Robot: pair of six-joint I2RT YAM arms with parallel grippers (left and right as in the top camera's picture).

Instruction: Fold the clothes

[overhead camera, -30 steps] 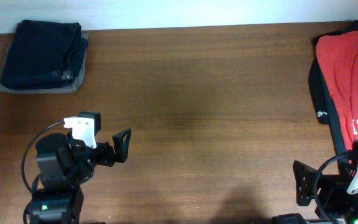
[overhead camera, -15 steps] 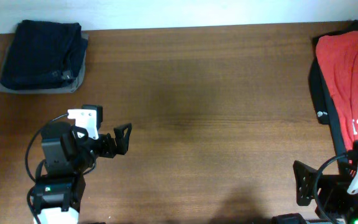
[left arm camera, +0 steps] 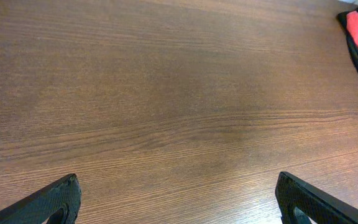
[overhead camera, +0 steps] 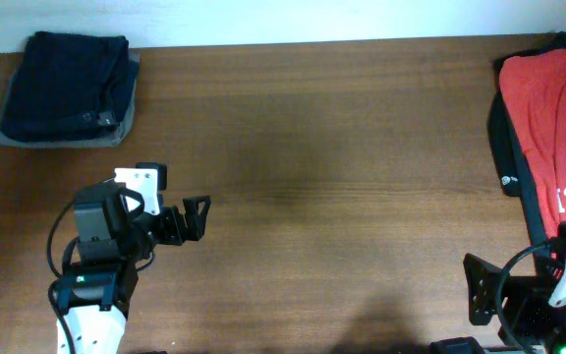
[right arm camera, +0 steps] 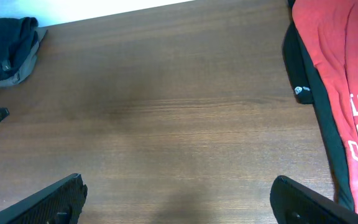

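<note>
The clothes (overhead camera: 67, 84) are a folded dark navy bundle at the table's far left corner, also seen in the right wrist view (right arm camera: 5, 37). They rest on top of grey-olive cloth (overhead camera: 126, 123). My left gripper (overhead camera: 198, 218) is open over bare wood, well in front of and to the right of the bundle, pointing right; its fingers (left arm camera: 55, 199) have nothing between them. At the near right edge my right gripper (overhead camera: 474, 288) also stands open and empty, its jaws wide apart over the table (right arm camera: 178, 183).
A red T-shirt with white lettering (overhead camera: 548, 108) lies at the right edge on a black garment (overhead camera: 504, 138) that carries a small white label (overhead camera: 507, 180). The brown wooden table (overhead camera: 342, 147) stretches between the two piles.
The left arm has come down a little, its gripper staying open. The right arm and the clothes have not moved.
</note>
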